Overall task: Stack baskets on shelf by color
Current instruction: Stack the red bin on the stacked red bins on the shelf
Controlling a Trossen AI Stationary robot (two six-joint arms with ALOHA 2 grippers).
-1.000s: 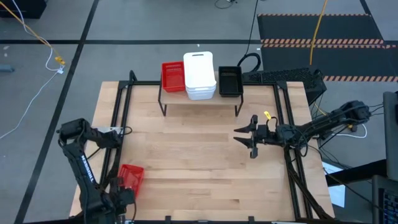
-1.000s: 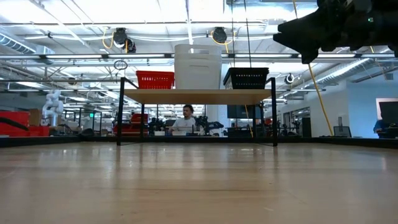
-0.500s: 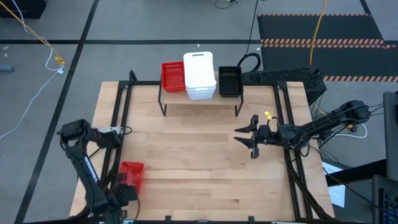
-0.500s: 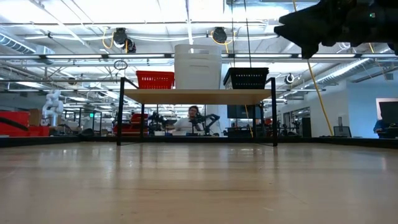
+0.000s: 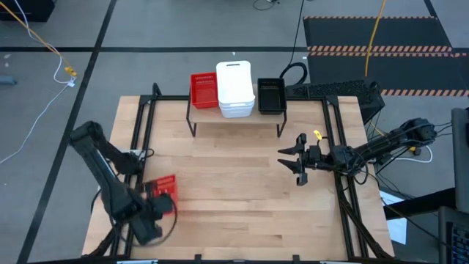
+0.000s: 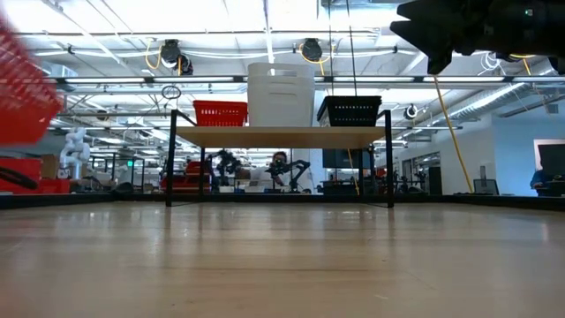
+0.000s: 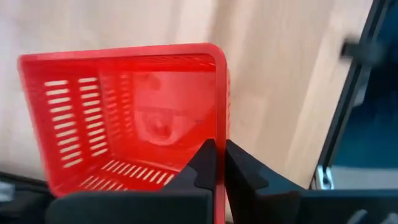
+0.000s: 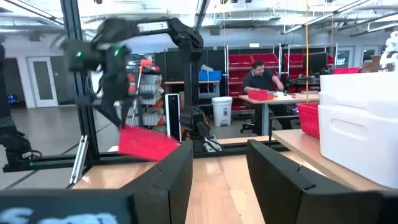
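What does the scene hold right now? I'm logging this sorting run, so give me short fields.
shelf: red basket, white stack, black basket, side by side
left end effector: shut on the rim of a loose red basket, near the table's front left
right end effector: open, empty, above the table's right side

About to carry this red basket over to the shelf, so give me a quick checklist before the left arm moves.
1. Left pincer shut on red basket wall: ok.
2. Basket lifted off the table: ok in the low view.
3. Red stack on shelf open on top: ok.
4. Right pincer open, hovering right of centre, away from the red stack: ok.
5. Grip firm enough for the carry: cannot tell.
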